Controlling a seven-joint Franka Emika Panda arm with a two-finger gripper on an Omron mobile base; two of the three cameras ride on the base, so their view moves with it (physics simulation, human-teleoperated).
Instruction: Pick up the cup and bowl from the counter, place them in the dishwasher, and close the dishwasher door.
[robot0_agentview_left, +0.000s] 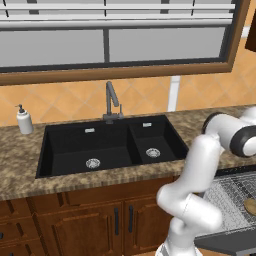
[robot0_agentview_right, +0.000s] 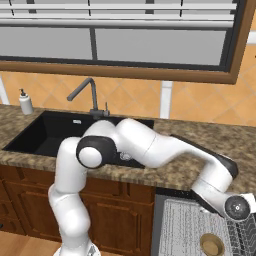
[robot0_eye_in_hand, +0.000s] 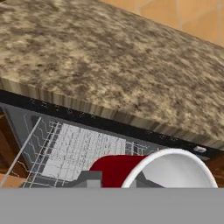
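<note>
- In the hand view, the cup (robot0_eye_in_hand: 131, 170), red with a white rim, lies tilted at the 6 o'clock edge, its open mouth toward 4 o'clock.
- The gripper (robot0_eye_in_hand: 113, 181) is closed tight around the cup; one dark finger (robot0_eye_in_hand: 89, 178) presses against its red wall.
- Behind the cup, from 7 to 9 o'clock, the grey wire rack of the open dishwasher (robot0_eye_in_hand: 74, 148) spreads under the dark top strip.
- The speckled brown counter (robot0_eye_in_hand: 113, 65) fills the upper half of the hand view.
- In the right base view, the tan bowl (robot0_agentview_right: 211, 244) sits upright in the rack at 5 o'clock, just below the arm's wrist.
- In the left base view, the bowl (robot0_agentview_left: 251, 206) peeks in at the 4 o'clock edge, on the rack.
- The black double sink (robot0_agentview_left: 107, 145) sits at centre, a white soap bottle (robot0_agentview_left: 23, 120) at 9 o'clock.
</note>
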